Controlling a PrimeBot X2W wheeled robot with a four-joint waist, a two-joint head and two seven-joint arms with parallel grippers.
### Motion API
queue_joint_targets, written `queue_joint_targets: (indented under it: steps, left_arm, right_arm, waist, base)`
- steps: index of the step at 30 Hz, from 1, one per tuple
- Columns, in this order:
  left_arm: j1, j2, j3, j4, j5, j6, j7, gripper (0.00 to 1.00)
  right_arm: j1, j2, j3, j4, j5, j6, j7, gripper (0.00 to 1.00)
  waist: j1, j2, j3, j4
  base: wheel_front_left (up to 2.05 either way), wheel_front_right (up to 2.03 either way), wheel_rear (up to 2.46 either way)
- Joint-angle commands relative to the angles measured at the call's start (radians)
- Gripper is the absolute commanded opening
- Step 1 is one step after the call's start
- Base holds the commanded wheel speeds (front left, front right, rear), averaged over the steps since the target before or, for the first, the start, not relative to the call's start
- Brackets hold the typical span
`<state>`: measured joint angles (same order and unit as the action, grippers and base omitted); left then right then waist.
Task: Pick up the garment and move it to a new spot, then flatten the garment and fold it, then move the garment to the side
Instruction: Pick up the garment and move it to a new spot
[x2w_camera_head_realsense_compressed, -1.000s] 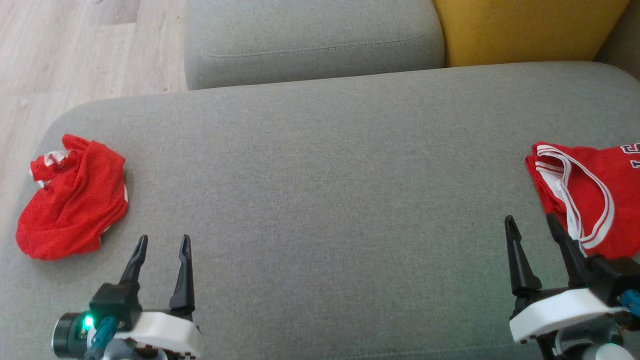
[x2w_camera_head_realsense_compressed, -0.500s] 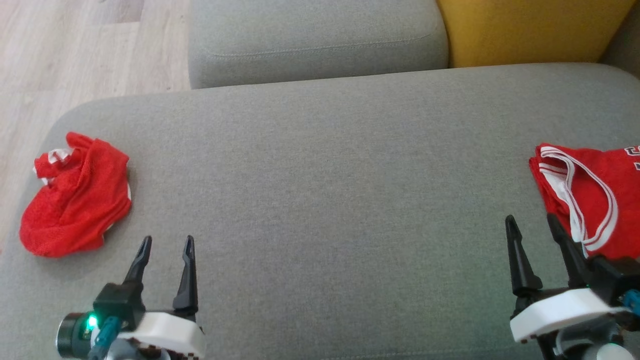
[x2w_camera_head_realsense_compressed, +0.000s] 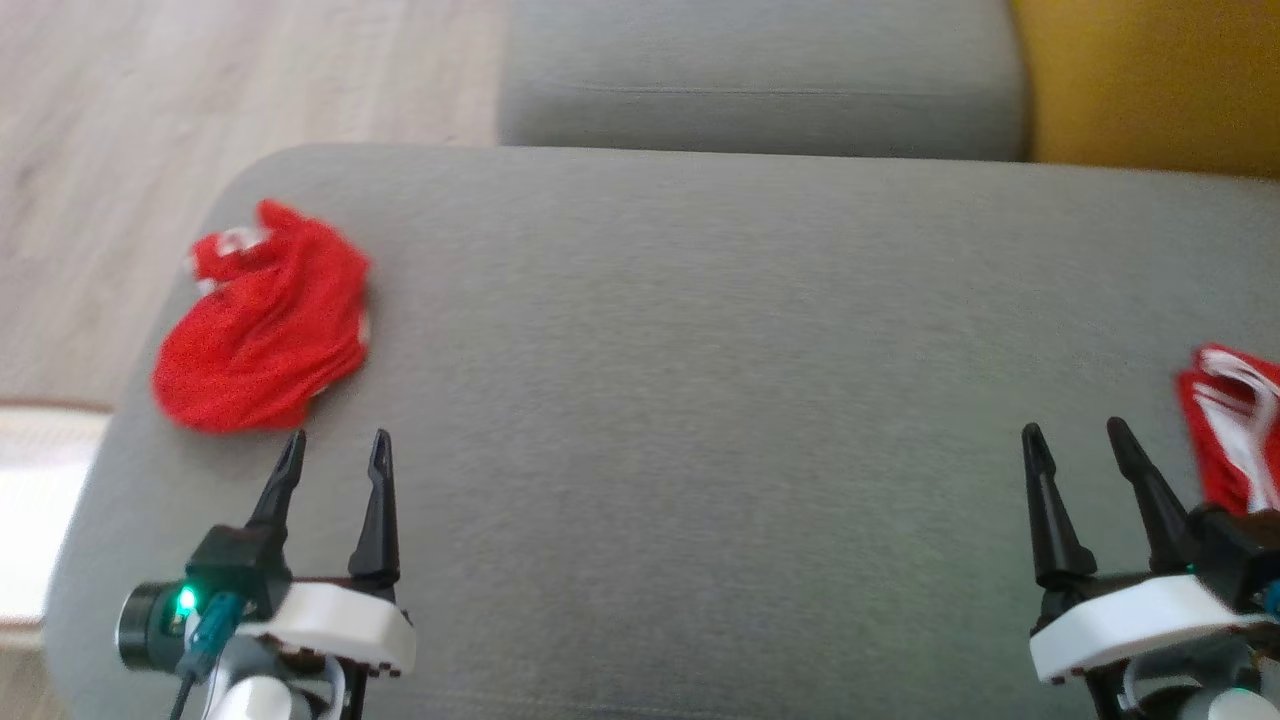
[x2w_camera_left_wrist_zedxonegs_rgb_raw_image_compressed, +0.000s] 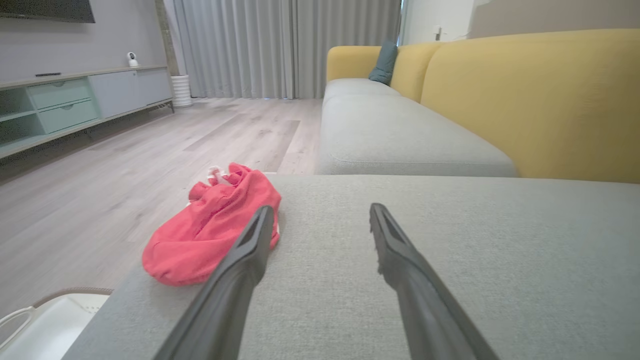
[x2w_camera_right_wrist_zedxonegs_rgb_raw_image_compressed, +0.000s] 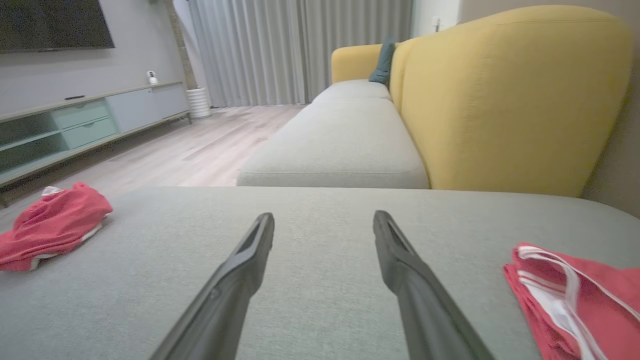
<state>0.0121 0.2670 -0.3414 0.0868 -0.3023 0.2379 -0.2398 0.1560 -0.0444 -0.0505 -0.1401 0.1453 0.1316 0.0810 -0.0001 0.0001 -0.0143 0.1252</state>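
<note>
- Grey seat cushion (x2w_camera_head_realsense_compressed: 700, 400): carries two red items, set well apart.
- Crumpled red garment (x2w_camera_head_realsense_compressed: 265, 335): bunched near the cushion's left end, just ahead of the left gripper, untouched.
- Folded red jersey (x2w_camera_head_realsense_compressed: 1235, 430): at the right edge of the head view, white trim showing.
- Left gripper (x2w_camera_head_realsense_compressed: 337, 440): fingers spread, holding nothing.
- Right gripper (x2w_camera_head_realsense_compressed: 1072, 428): fingers spread, holding nothing, beside the jersey.

Bare fabric is lying open across the middle of the grey cushion (x2w_camera_head_realsense_compressed: 700, 400). A crumpled red garment (x2w_camera_head_realsense_compressed: 265, 335) is taking up the cushion's left end, a white-trimmed red jersey (x2w_camera_head_realsense_compressed: 1230, 430) is occupying its right end, and a yellow backrest (x2w_camera_head_realsense_compressed: 1150, 80) is walling its far right corner.
</note>
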Motion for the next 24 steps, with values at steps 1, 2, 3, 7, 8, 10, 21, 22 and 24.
queue_joint_targets:
  steps: [1, 2, 3, 7, 8, 10, 21, 22, 24]
  left_arm:
    - [-0.063, 0.006, 0.040, -0.023, 0.001, -0.002, -0.013, 1.00]
    - [-0.070, 0.006, 0.040, -0.018, 0.003, -0.004, -0.014, 1.00]
    - [-0.077, 0.004, 0.039, -0.014, 0.005, -0.006, -0.015, 1.00]
    - [-0.094, 0.004, 0.042, -0.006, 0.011, -0.009, -0.018, 1.00]
    - [-0.098, 0.005, 0.044, -0.005, 0.012, -0.010, -0.019, 1.00]
    - [-0.105, 0.005, 0.050, -0.006, 0.012, -0.015, -0.020, 1.00]
    - [-0.118, -0.010, 0.074, -0.025, 0.039, -0.042, -0.022, 1.00]
    - [-0.117, -0.013, 0.077, -0.028, 0.042, -0.044, -0.022, 1.00]
    - [-0.117, -0.019, 0.085, -0.033, 0.049, -0.046, -0.022, 1.00]
  right_arm:
    - [-0.029, -0.006, 0.023, -0.044, -0.006, -0.001, 0.005, 1.00]
    - [-0.031, -0.006, 0.027, -0.046, -0.005, -0.001, 0.007, 1.00]
    - [-0.032, -0.006, 0.029, -0.048, -0.007, -0.001, 0.009, 1.00]
    - [-0.039, -0.006, 0.039, -0.054, -0.004, -0.001, 0.013, 1.00]
    - [-0.040, -0.006, 0.041, -0.055, -0.005, -0.001, 0.014, 1.00]
    - [-0.043, -0.006, 0.045, -0.056, -0.003, -0.001, 0.014, 1.00]
    - [-0.048, -0.006, 0.049, -0.059, -0.005, -0.001, 0.018, 1.00]
    - [-0.050, -0.006, 0.050, -0.060, -0.007, -0.001, 0.020, 1.00]
    - [-0.054, -0.006, 0.050, -0.064, -0.013, -0.001, 0.023, 1.00]
  waist:
    - [0.0001, -0.0001, 0.001, 0.068]
    - [0.0001, -0.0001, 0.001, 0.087]
    - [0.0001, -0.0001, 0.000, 0.107]
    - [0.0001, -0.0001, 0.001, 0.170]
    - [0.0001, -0.0001, 0.002, 0.183]
    - [0.0001, -0.0001, 0.003, 0.206]
    - [0.0001, -0.0001, 0.015, 0.262]
    - [0.0001, -0.0001, 0.016, 0.263]
    - [0.0001, -0.0001, 0.023, 0.264]
  base:
    - [0.00, 0.00, 0.00]
    - [0.00, 0.00, 0.00]
    - [0.00, 0.00, 0.00]
    - [0.00, 0.00, 0.00]
    - [0.00, 0.00, 0.00]
    - [0.00, 0.00, 0.00]
    - [0.00, 0.00, 0.00]
    - [0.00, 0.00, 0.00]
    - [0.00, 0.00, 0.00]
